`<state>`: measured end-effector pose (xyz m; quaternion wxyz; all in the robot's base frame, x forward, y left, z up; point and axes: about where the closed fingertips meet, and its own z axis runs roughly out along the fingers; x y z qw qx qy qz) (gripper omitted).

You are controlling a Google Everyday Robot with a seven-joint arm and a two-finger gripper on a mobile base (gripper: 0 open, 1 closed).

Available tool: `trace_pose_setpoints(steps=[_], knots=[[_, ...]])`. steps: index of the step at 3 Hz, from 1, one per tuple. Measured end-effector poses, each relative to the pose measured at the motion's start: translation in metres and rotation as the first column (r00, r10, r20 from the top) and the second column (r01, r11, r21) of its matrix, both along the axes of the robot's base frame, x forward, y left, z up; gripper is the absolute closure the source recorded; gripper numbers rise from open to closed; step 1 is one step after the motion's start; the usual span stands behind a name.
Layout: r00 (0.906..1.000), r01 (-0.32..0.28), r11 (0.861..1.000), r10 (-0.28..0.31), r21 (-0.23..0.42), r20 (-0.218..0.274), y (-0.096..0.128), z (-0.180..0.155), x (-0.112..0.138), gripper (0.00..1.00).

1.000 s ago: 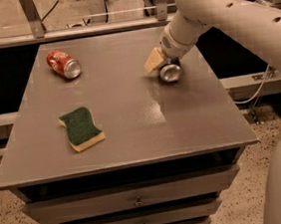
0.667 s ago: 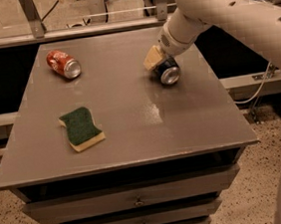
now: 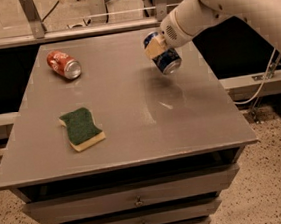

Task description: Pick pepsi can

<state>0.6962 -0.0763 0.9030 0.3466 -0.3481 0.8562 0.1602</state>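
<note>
The pepsi can (image 3: 166,56), blue with white markings and a silver end, is held tilted in the air above the far right part of the grey table (image 3: 130,110). My gripper (image 3: 157,46) is shut on the pepsi can, with a tan finger pad across its side. The white arm comes in from the upper right.
A red-orange can (image 3: 64,64) lies on its side at the table's far left. A green sponge with a yellow base (image 3: 80,128) lies at the near left. Drawers sit under the tabletop. A railing and glass run behind the table.
The gripper has lifted the pepsi can off the tabletop; earlier the can lay on the table under the gripper.
</note>
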Motion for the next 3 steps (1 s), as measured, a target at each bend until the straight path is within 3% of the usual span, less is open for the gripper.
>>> trace_pose_setpoints(steps=[1, 2, 3], knots=[[0.984, -0.171, 0.974, 0.161, 0.147, 0.075, 0.017, 0.034, -0.017, 1.0], [0.9532, -0.285, 0.943, 0.26, 0.173, 0.154, 0.033, 0.053, -0.026, 1.0], [0.9535, -0.283, 0.945, 0.259, 0.164, 0.154, 0.032, 0.051, -0.025, 1.0]])
